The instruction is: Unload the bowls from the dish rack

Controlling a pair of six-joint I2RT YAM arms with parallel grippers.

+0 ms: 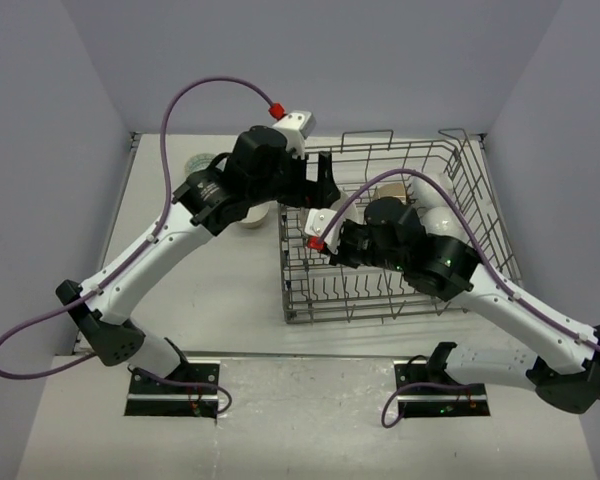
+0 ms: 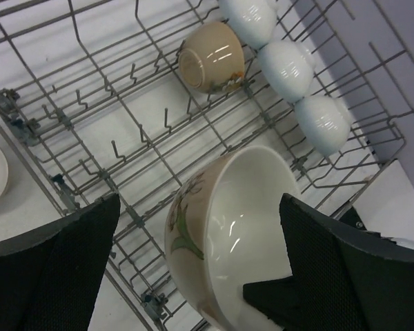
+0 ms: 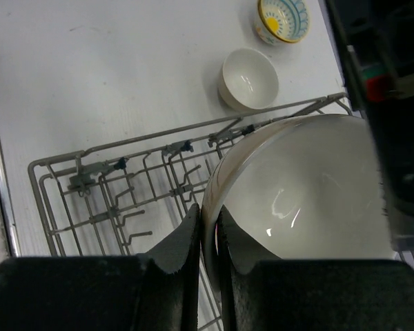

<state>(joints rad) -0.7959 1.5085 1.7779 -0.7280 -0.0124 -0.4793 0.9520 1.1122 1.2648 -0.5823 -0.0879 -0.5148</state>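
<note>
My right gripper (image 3: pixel 207 214) is shut on the rim of a beige flower-patterned bowl (image 3: pixel 310 193) with a white inside, held over the left part of the dish rack (image 1: pixel 380 312). My left gripper (image 2: pixel 200 203) is open with the same bowl (image 2: pixel 228 234) between its fingers. Its right finger (image 2: pixel 331 269) reaches over the bowl's inside and its left finger (image 2: pixel 55 262) stands apart. In the top view both grippers, left (image 1: pixel 325 180) and right (image 1: pixel 325 232), meet at the rack's left side and hide this bowl. A beige bowl (image 2: pixel 210 56) and three white bowls (image 2: pixel 288 67) lie in the rack.
On the table left of the rack stand a white bowl (image 3: pixel 248 79) and a patterned bowl (image 3: pixel 283 17) with a yellow inside. The rack's upright tines (image 2: pixel 117 148) and wire walls (image 3: pixel 90 155) lie under the held bowl. Grey walls enclose the table.
</note>
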